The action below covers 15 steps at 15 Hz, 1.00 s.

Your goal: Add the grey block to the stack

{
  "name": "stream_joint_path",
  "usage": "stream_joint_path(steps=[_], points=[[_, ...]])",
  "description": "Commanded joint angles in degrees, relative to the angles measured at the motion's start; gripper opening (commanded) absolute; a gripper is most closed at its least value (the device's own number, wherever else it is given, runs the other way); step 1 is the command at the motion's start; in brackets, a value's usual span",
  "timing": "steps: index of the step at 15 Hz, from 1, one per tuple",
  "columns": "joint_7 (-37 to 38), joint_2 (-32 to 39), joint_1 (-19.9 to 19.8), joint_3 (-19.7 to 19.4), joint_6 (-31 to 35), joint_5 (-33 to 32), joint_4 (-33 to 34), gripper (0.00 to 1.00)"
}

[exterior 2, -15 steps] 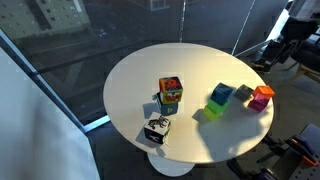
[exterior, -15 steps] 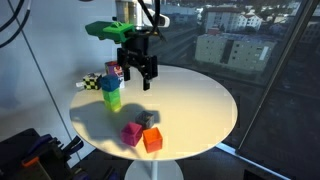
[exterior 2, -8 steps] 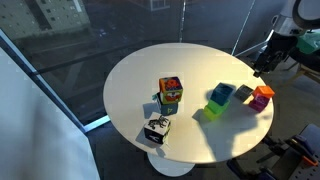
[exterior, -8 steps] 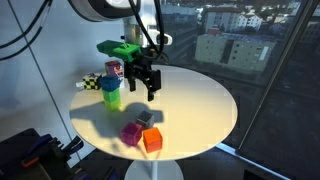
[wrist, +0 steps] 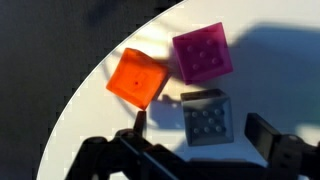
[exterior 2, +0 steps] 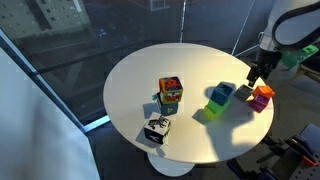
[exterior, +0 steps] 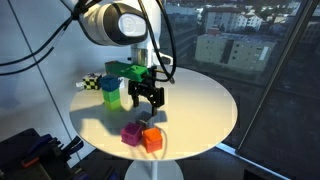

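The grey block (wrist: 207,118) lies on the white table next to the magenta cube (wrist: 202,52) and the orange cube (wrist: 137,78). It also shows in an exterior view (exterior 2: 242,93). My gripper (wrist: 201,126) is open, low over the grey block, not touching it. It shows in both exterior views (exterior: 148,100) (exterior 2: 253,79). The stack (exterior: 112,92) (exterior 2: 217,101) stands apart from the gripper, lime green below and blue above. A reddish patterned cube (exterior: 113,70) (exterior 2: 170,91) is beside or behind it.
A black-and-white checkered piece (exterior: 90,82) (exterior 2: 156,128) lies past the stack near the table's rim (exterior: 225,125). The magenta cube (exterior: 131,133) and orange cube (exterior: 152,139) sit close to the table's edge. Dark glass walls surround the round table.
The gripper has come down from above the table and moved toward the three loose cubes, and now is above the grey block. The cubes have not moved.
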Motion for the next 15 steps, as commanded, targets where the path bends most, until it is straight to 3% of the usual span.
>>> stream_joint_path(steps=[1,15], points=[[0.7,4.0,0.0,0.6,0.8,-2.2,2.5,1.00],[1.1,10.0,1.5,1.6,2.0,-3.1,5.6,1.00]])
